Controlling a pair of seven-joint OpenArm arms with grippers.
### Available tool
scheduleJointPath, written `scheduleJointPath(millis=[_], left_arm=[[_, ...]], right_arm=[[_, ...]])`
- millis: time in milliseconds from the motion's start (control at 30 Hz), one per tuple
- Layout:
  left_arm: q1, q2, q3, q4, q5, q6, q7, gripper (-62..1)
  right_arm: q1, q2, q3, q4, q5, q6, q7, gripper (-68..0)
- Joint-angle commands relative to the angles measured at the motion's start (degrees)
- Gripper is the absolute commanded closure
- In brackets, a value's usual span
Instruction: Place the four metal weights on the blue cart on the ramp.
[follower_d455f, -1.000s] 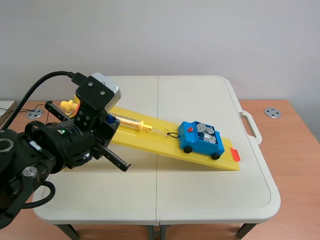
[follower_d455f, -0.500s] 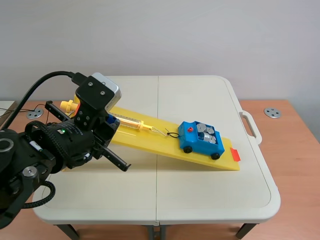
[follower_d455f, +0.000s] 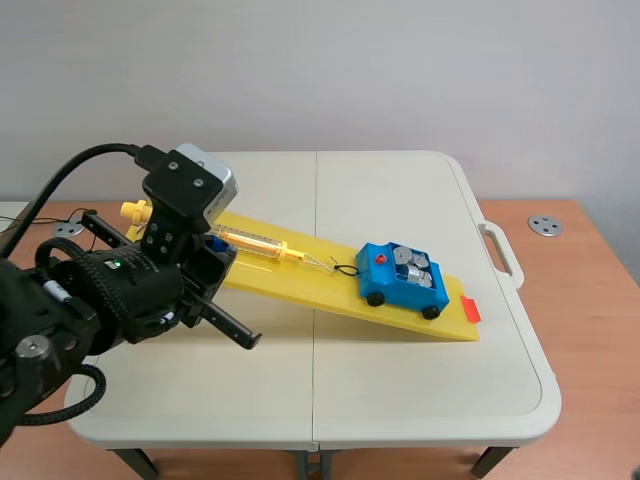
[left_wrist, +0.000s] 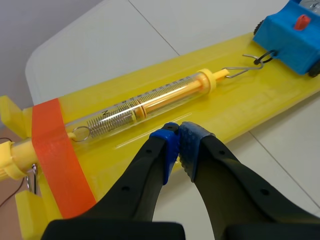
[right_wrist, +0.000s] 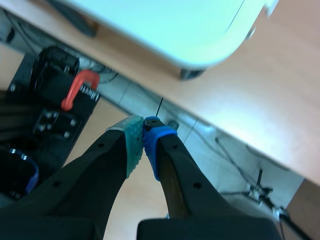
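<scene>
scene view: got the left gripper (follower_d455f: 214, 246) hanging over the upper part of the yellow ramp (follower_d455f: 320, 288), just beside the spring scale (follower_d455f: 256, 240). can't judge the fingers from this angle tbh. well ahead of the gripper, down the slope: blue cart (follower_d455f: 400, 282) w/ the metal weights (follower_d455f: 411, 264) sitting in its top, looks like four. tied to the scale's far end by a wire hook (follower_d455f: 345, 268). orange-red tag (follower_d455f: 470, 310) past the cart at the ramp's low end. all of it on a white folding table (follower_d455f: 420, 390).

left wrist view: fingers pinched narrow, blue pads (left_wrist: 167, 144) touching, nothing between em. just ahead of the tips, lying crosswise: the spring scale, clear tube w/ a yellow-orange core. ramp right under the gripper. far ahead and off to one side, the cart's front end w/ a red knob, hook looped into it. orange tape band (left_wrist: 52, 150) across the ramp, back beside the gripper.

right wrist view: right gripper (right_wrist: 143, 131) closed too, green pad pressed on blue pad, holding nothing. pointing down off the table's side. table corner and a brown wooden surface (right_wrist: 260, 100) ahead. black box (right_wrist: 55, 95) w/ a red handle (right_wrist: 80, 85) beside the gripper.
</scene>
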Motion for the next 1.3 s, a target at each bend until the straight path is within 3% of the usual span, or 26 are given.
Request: scheduleJointPath(millis=[0, 233, 400, 667, 800, 933, 1067, 1267], left_arm=[[2.78, 0.02, -0.42, 12.15, -4.28, 1.68, -4.17, -2.7], [13.07, -4.04, -0.42, 22.10, -5.44, 1.64, 0.50, -2.7], [20.50, -4.92, -0.48, 27.56, -5.44, 1.64, 2.29, -3.4], [29.44, -4.90, -0.52, 30.25, -5.38, 1.77, 3.04, -15.8], [30.99, -4.90, -0.52, 30.25, -5.38, 1.79, 2.97, -30.3], [30.95, -4.90, -0.52, 30.23, -5.38, 2.43, 1.55, -49.6], [30.93, -4.90, -0.52, 30.21, -5.38, 2.62, -1.75, -62.3], [30.62, -4.90, -0.55, 30.08, -5.35, 4.42, -2.25, -62.3]], right_arm=[[2.73, 2.51, 1.79, 4.24, 1.95, 1.36, 7.72, -0.7], [8.66, 2.36, 1.77, 4.24, 3.69, 1.36, 10.32, -0.7], [13.22, -1.01, 1.73, 4.24, 3.69, 1.36, 11.78, -0.7], [17.27, -4.50, -2.73, 4.24, 3.63, 1.36, 11.63, -2.7], [18.32, -4.50, -5.99, 4.24, 3.63, 1.36, 9.35, -17.1], [18.45, -4.50, -7.52, 4.24, 3.65, 1.36, 9.29, -41.8], [18.40, -4.48, -7.65, 4.24, 3.61, 1.36, 9.31, -65.6], [18.40, -4.50, -7.65, 4.24, 3.63, 1.36, 7.65, -66.1]])
